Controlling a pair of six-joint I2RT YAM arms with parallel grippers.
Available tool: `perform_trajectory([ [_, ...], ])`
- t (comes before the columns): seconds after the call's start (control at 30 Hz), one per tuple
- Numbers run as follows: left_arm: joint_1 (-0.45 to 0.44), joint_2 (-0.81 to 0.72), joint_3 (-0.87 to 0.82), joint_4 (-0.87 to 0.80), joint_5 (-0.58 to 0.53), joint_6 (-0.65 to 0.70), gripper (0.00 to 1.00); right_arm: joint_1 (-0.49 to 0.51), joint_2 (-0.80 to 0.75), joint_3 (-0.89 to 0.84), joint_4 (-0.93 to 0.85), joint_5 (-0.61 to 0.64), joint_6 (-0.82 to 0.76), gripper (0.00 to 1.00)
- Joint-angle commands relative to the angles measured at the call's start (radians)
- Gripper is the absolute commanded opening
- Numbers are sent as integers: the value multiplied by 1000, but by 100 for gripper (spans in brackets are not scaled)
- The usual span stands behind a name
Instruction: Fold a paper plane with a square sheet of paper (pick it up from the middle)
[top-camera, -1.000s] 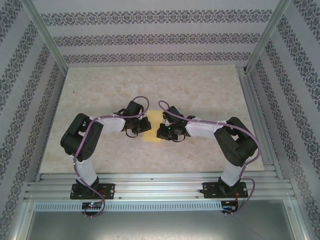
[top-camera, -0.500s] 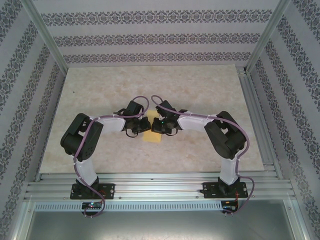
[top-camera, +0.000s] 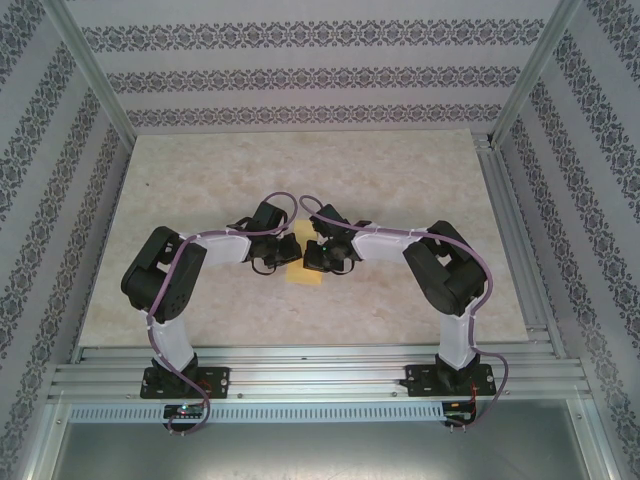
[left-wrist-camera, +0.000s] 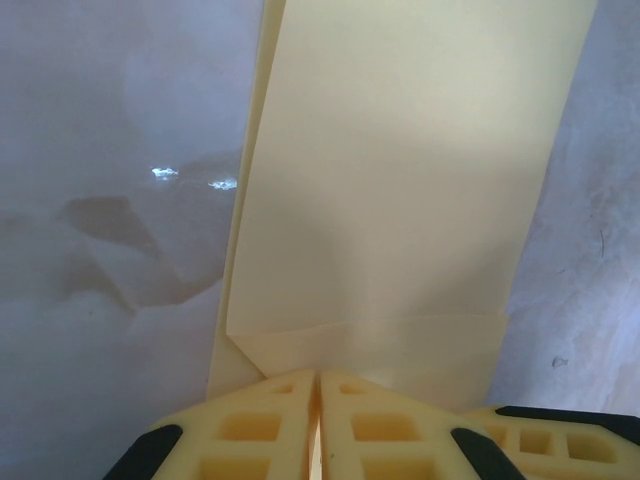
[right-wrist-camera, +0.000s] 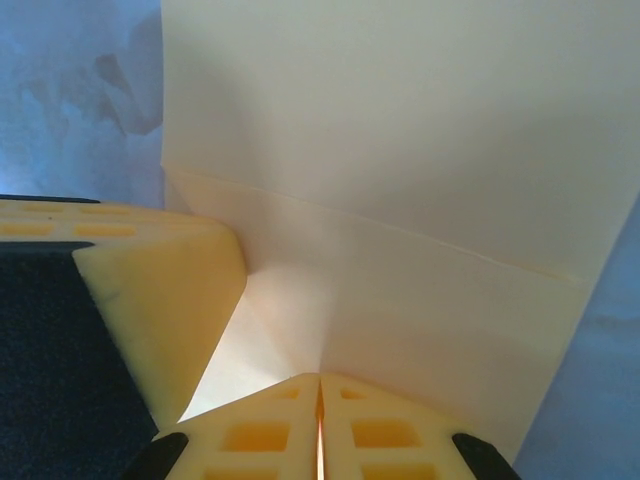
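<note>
The square sheet of paper (top-camera: 303, 275) is pale yellow and lies folded on the table centre, mostly hidden under both wrists. It has the form of a creased band, not a paper plane. My left gripper (top-camera: 291, 250) is shut on its left side. In the left wrist view the sheet (left-wrist-camera: 400, 180) runs away from the closed left gripper (left-wrist-camera: 317, 385) with a cross crease just ahead. My right gripper (top-camera: 309, 256) is shut on the paper beside the left one. In the right wrist view a raised fold of the sheet (right-wrist-camera: 400, 150) enters the right gripper (right-wrist-camera: 320, 380), with the left finger (right-wrist-camera: 150, 320) close by.
The beige marbled table (top-camera: 400, 170) spreads around the two wrists. Aluminium frame posts and patterned walls close it in on three sides, with a metal rail (top-camera: 320, 370) along the near edge at the arm bases.
The right arm has swung left, bringing its gripper up against the left one. Less yellow paper shows from above. The left arm has stayed in place.
</note>
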Motion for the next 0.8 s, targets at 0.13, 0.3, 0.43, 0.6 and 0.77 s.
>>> perform_trajectory([
  [0.13, 0, 40, -3, -84, -84, -20, 13, 24, -49, -70, -104, -41, -55, 9],
  [0.3, 1, 43, -3, -84, -87, -22, 13, 24, -76, -119, -116, -34, -57, 9],
  [0.43, 1, 43, -3, -86, -88, -23, 13, 26, -98, -163, -119, -33, -53, 9],
  [0.6, 0, 42, -2, -86, -85, -23, 13, 35, -128, -203, -139, -36, -66, 9],
  [0.77, 1, 37, 3, -83, -72, -22, 13, 26, -202, -211, -133, -35, -78, 9],
])
